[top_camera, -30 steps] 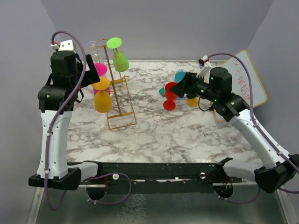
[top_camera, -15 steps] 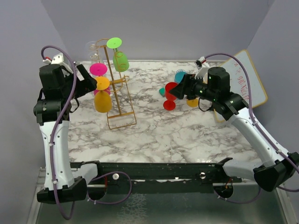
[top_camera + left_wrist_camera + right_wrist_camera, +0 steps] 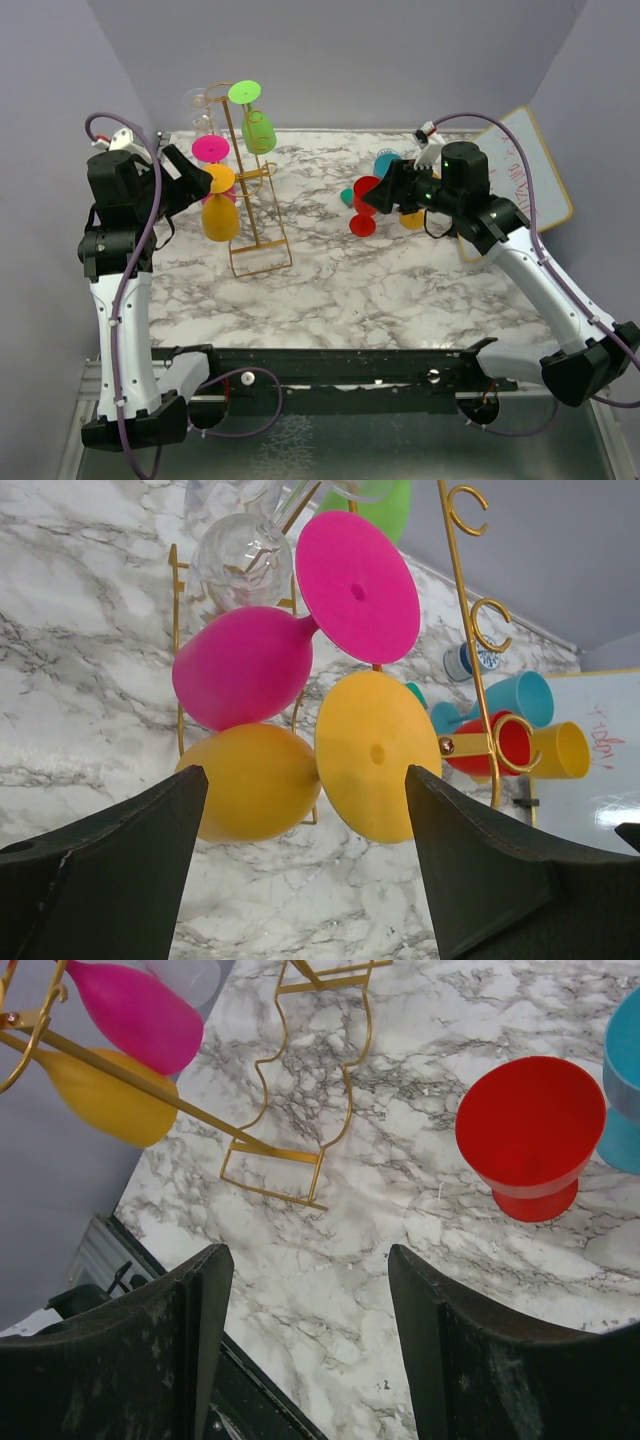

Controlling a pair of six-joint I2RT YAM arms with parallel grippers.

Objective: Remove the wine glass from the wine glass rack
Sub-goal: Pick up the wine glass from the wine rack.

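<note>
1. On the wine glass rack (image 3: pixel 249 190), rear left, hang a pink glass (image 3: pixel 245 665) and a yellow glass (image 3: pixel 255 785), bowls down.
2. Empty-handed, left gripper (image 3: pixel 192 172) and right gripper (image 3: pixel 305 1260) both gape.
3. The right wrist view looks into the empty red glass (image 3: pixel 530 1135).

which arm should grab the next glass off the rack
Left. The left end effector is open and faces the yellow wine glass hanging on the wine glass rack. The right end effector is across the table, beside the red glass.

Only writing in sight is a red marker scrawl on the whiteboard (image 3: pixel 552 195), and it's too small to read.
</note>
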